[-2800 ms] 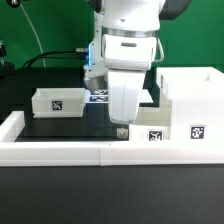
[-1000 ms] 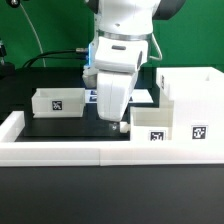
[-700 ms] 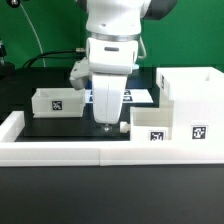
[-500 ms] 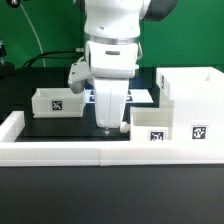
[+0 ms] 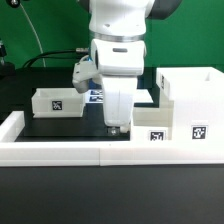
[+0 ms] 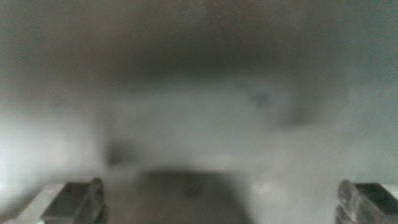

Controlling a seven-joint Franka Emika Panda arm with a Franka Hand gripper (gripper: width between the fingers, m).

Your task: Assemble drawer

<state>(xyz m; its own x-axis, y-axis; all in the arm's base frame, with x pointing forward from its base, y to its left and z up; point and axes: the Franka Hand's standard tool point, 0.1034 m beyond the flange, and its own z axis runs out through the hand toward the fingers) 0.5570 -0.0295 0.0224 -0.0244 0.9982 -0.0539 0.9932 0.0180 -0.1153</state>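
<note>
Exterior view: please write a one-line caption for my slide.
The pincer hangs low beside one small tray by the housing; the second tray stands apart at the exterior view's left.

The black table (image 5: pixel 60 125) bears a small white tagged tray (image 5: pixel 57 101) at the exterior view's left and a big white box housing (image 5: pixel 195 90) at the right. A low white wall (image 5: pixel 60 152) lines its near edge.

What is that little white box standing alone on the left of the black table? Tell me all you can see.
It is a small drawer tray: white, plastic-looking, open-topped, with one black-and-white square tag on the side facing the exterior camera. It stands upright on the black table, at the exterior view's left, apart from the other parts. Only the table touches it; the gripper is off to its side.
</note>
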